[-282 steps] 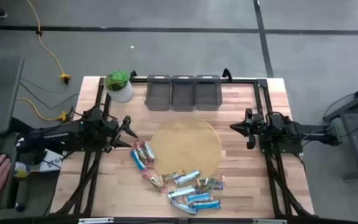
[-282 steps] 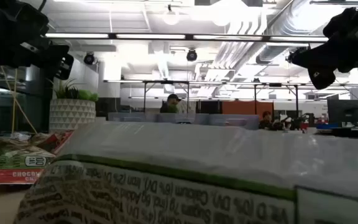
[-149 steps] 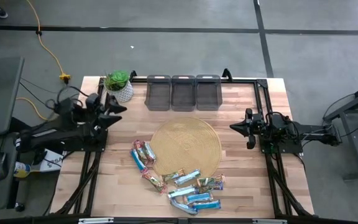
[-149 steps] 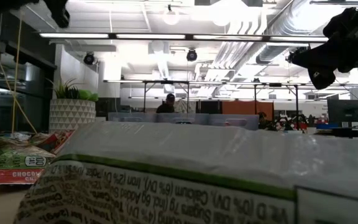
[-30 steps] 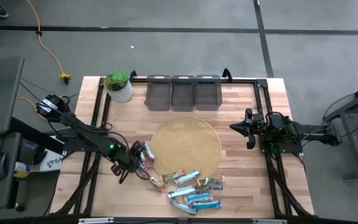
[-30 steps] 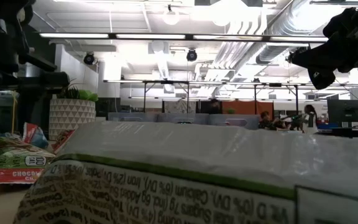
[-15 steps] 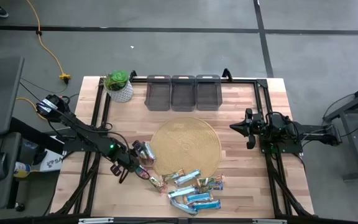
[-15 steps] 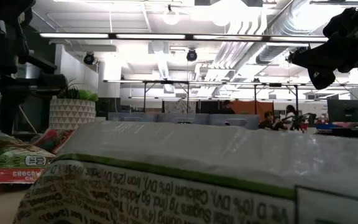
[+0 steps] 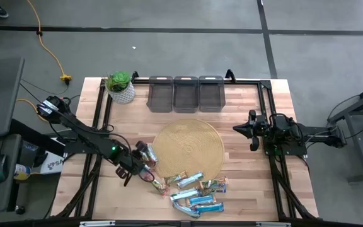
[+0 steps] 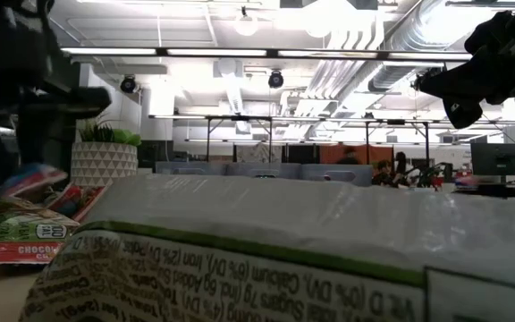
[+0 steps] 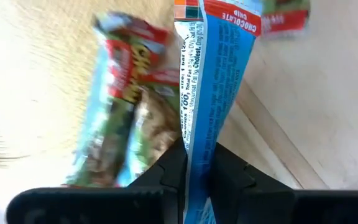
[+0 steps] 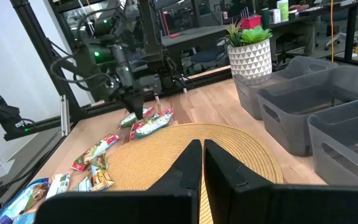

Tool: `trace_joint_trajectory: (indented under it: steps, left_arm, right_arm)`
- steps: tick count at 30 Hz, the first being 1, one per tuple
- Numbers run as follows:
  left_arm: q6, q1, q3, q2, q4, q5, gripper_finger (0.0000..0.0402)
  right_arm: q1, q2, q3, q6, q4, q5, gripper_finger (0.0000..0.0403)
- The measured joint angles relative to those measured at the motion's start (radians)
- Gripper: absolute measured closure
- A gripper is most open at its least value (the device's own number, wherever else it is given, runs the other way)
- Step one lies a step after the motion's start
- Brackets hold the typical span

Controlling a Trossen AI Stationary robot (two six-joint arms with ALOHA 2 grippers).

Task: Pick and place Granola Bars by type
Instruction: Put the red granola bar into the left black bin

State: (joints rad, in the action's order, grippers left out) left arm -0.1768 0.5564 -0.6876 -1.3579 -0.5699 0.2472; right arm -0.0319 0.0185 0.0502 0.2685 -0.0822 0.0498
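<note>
- In the low view, most of the table is hidden behind a large wrapper (image 10: 266, 250) lying close to the camera; its lower part is cut off by the picture's edge.
- In the left wrist view, the blue bar (image 11: 210, 93) is cut off at both ends, and the bar beside it (image 11: 129, 99) is blurred.
- In the high view, the print on the Granola Bars (image 9: 191, 192) is too small to be read.

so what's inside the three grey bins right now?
Nothing visible: the high view shows the three grey bins with bare floors, no bars. In the right wrist view their near walls hide part of the insides.
</note>
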Motion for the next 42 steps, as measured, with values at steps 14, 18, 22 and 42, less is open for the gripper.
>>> trace_joint_trajectory:
  steps: [14, 18, 22, 42]
  left_arm:
    - [0.032, -0.021, -0.28, 0.008, -0.016, 0.161, 0.0358]
    - [0.084, -0.053, -0.388, 0.008, 0.019, 0.214, 0.0358]
    - [0.189, -0.092, -0.485, 0.008, 0.073, 0.336, 0.0358]
    - [0.639, -0.392, -0.748, 0.008, 0.066, 0.966, 0.0358]
  right_arm:
    - [0.0, 0.0, 0.0, 0.0, 0.0, 0.0, 0.0402]
    - [0.0, 0.0, 0.0, 0.0, 0.001, 0.0, 0.0402]
    - [0.0, 0.0, 0.0, 0.0, 0.002, 0.0, 0.0402]
    - [0.0, 0.0, 0.0, 0.0, 0.002, 0.0, 0.0402]
